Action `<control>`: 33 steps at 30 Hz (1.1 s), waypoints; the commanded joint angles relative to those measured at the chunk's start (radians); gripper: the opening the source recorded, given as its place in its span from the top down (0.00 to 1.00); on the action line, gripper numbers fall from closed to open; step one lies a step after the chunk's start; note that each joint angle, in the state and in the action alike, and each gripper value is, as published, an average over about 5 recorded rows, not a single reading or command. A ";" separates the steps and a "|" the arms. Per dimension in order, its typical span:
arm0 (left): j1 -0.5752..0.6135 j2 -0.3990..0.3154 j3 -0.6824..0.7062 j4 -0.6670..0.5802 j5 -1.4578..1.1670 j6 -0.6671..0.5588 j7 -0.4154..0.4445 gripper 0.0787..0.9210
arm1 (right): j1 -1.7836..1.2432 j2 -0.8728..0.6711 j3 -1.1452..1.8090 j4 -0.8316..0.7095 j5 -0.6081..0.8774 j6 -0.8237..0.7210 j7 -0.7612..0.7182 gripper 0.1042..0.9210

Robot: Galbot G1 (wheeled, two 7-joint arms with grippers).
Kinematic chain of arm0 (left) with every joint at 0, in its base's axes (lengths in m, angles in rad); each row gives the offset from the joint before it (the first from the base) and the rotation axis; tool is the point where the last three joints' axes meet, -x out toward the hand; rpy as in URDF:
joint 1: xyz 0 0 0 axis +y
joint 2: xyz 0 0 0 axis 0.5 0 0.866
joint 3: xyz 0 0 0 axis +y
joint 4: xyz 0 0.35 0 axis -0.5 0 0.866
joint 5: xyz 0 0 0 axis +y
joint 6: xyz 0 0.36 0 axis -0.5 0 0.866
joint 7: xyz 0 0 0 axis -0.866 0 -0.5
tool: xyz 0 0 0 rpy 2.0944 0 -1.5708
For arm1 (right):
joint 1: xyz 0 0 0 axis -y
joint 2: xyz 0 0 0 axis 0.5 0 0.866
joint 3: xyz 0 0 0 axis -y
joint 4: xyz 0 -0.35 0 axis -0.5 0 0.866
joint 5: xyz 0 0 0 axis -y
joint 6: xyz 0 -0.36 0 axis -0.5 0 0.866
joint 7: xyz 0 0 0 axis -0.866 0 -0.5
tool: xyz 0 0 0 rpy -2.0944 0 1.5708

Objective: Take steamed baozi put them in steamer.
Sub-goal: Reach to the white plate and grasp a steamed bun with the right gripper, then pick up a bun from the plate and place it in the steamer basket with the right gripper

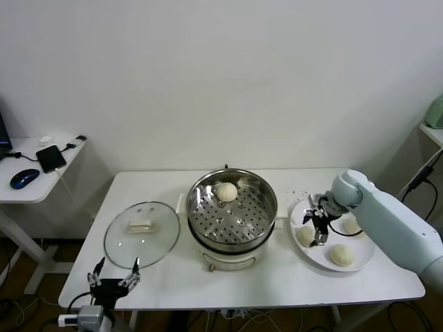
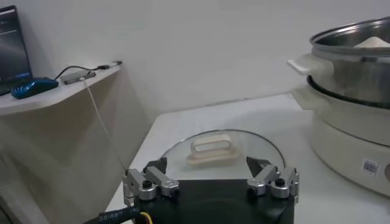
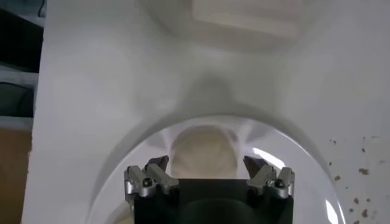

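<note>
The steamer (image 1: 232, 211) stands mid-table with one steamed baozi (image 1: 226, 191) on its perforated tray. Three more baozi lie on the white plate (image 1: 315, 257) to its right: one nearest the steamer (image 1: 305, 236), one at the front (image 1: 341, 255) and one at the back (image 1: 351, 225), partly hidden by my arm. My right gripper (image 1: 317, 225) hovers open over the baozi nearest the steamer. In the right wrist view that baozi (image 3: 204, 152) lies just beyond the spread fingertips of the gripper (image 3: 207, 164), untouched. My left gripper (image 1: 114, 277) waits open at the table's front left.
A glass lid (image 1: 142, 234) with a cream handle lies flat left of the steamer, just ahead of the left gripper (image 2: 210, 164). A side desk (image 1: 34, 173) with a mouse and phone stands far left. Crumbs dot the table behind the plate.
</note>
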 commanded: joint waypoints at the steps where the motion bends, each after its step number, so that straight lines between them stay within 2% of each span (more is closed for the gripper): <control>1: 0.000 -0.024 0.001 0.001 0.002 0.000 0.001 0.12 | -0.013 0.010 0.009 -0.022 -0.017 0.003 0.002 0.12; 11: -0.010 -0.026 0.004 0.009 0.010 0.003 0.001 0.12 | -0.008 0.018 0.009 -0.041 -0.015 0.004 0.008 0.15; 22: -0.014 -0.028 0.008 0.008 0.013 0.004 0.001 0.12 | 0.024 -0.028 0.006 -0.001 0.013 -0.006 -0.003 0.48; 26: -0.017 -0.029 0.014 0.009 0.016 0.002 0.000 0.12 | 0.118 -0.091 -0.048 0.038 0.069 -0.027 -0.018 0.50; 33: -0.031 -0.033 0.021 0.006 0.017 -0.001 -0.001 0.12 | 0.437 -0.213 -0.286 0.130 0.302 -0.088 -0.080 0.50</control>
